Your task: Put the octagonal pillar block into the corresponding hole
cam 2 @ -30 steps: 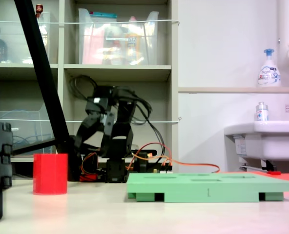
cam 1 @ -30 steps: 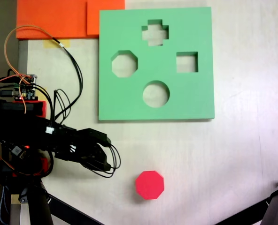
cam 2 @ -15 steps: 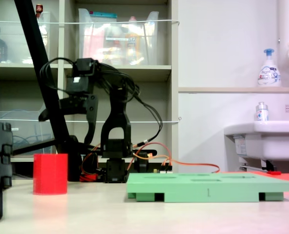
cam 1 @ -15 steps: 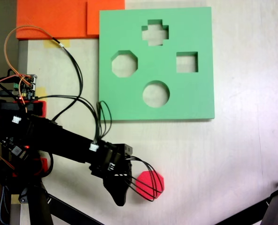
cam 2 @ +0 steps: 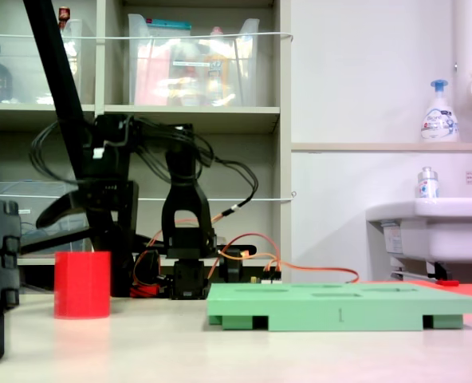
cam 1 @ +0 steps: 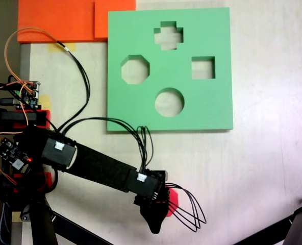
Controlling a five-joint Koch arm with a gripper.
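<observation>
Poised over the block on the desk, well short of the octagonal hole; hand state unclear. Best centred, opened wide, then lowered straight before closing.

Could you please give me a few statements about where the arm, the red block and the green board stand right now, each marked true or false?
1. The octagonal pillar block stands on the table, outside the green board. True.
2. The octagonal hole already holds the block. False: the cutout is empty in a fixed view.
3. In a fixed view from above, the gripper sits over the block and covers most of it. True.
4. The green board has three cutouts. False: it has four, namely cross, octagon, square and round.
5. The block hangs in the air, lifted by the gripper. False: in a fixed view from the side it rests on the table, with the gripper above it.
</observation>
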